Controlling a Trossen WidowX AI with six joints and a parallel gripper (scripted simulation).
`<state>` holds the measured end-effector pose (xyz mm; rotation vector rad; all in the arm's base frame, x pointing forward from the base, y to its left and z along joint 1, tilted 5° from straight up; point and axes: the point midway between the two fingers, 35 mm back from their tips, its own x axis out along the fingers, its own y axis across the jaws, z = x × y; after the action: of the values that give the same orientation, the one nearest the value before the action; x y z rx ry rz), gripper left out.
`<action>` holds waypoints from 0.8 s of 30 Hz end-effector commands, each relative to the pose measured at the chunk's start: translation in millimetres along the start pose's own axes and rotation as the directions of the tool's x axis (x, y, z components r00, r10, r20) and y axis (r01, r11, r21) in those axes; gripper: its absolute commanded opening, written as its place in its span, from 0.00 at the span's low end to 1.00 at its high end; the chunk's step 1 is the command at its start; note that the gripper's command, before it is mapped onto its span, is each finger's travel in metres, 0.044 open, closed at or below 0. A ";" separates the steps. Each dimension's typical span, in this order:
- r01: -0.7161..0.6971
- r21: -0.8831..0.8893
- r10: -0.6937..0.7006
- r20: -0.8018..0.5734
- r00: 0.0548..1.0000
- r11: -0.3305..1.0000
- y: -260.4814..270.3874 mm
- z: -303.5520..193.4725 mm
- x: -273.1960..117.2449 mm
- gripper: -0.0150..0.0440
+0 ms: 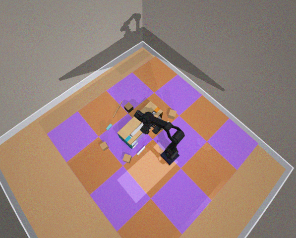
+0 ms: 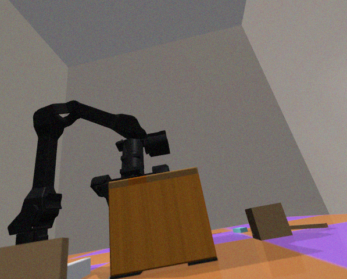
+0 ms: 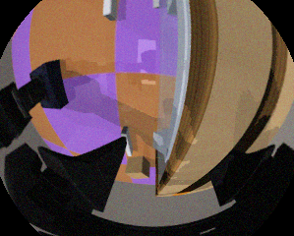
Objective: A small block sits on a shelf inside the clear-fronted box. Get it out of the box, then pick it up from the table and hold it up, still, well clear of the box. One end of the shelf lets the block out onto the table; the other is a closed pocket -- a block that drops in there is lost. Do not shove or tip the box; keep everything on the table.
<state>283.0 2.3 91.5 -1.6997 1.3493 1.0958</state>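
Observation:
The wooden box stands upright on the floor, with a teal patch at one end and an orange patch at the other in the top view. A white strip shows along its top opening. Its clear front shows as a pale edge in the wrist view. My gripper is open and empty. It points down at the box, one finger on the clear-front side and the other over the top in the wrist view. The exterior view hides the fingertips behind the box. I cannot make out the block on the shelf.
Several tan blocks stand around the box, including one past the orange end and one near the teal end. A teal piece and a thin stick lie behind. White bars lie in front.

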 end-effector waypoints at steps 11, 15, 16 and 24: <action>0.003 0.001 -0.003 -0.008 1.000 1.000 0.0 -31.1 10.1 0.93; 0.003 0.001 -0.003 -0.009 1.000 1.000 0.0 -40.0 13.0 0.93; 0.003 0.001 -0.003 -0.009 1.000 1.000 0.0 -42.2 13.7 0.93; 0.003 0.001 -0.003 -0.011 1.000 1.000 -0.1 -60.5 19.7 0.93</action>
<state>295.1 -52.8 97.3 -1.7097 1.3541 1.0836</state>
